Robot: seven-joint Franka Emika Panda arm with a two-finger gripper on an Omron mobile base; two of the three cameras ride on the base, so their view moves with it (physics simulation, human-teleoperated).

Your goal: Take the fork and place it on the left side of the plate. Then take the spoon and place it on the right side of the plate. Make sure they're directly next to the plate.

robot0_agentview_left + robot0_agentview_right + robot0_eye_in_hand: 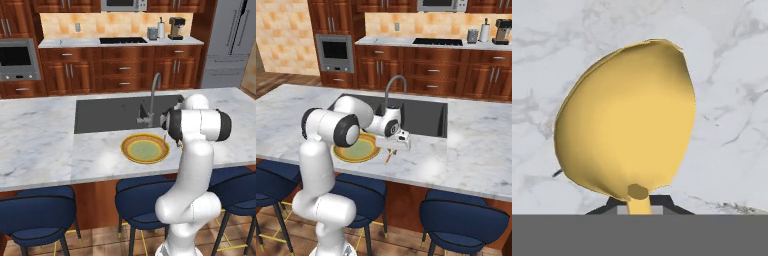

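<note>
Here the marble island counter point(40, 135) carries the work, with a dark sink point(110, 112) set into it and a curved faucet point(152, 100) at its front edge. One yellow-orange plate point(145, 148) lies flat on the counter just in front of the sink. The white arm reaches over the plate's right side, and its gripper point(398, 145) hangs low above the marble just beside the plate. The jaws are clamped together on the spoon point(627, 125), one of its kind: in the hand view its round yellow bowl stands up close before the camera, the neck running down between the dark finger tips. In the right base view a thin orange-brown handle slants down from the gripper toward the counter, next to the plate's rim.

I judge the spoon light, stiff and smooth, so it may pivot in a narrow pinch; the neck or handle, not the rounded bowl, looks the better hold. I cannot make out the fork with certainty.
</note>
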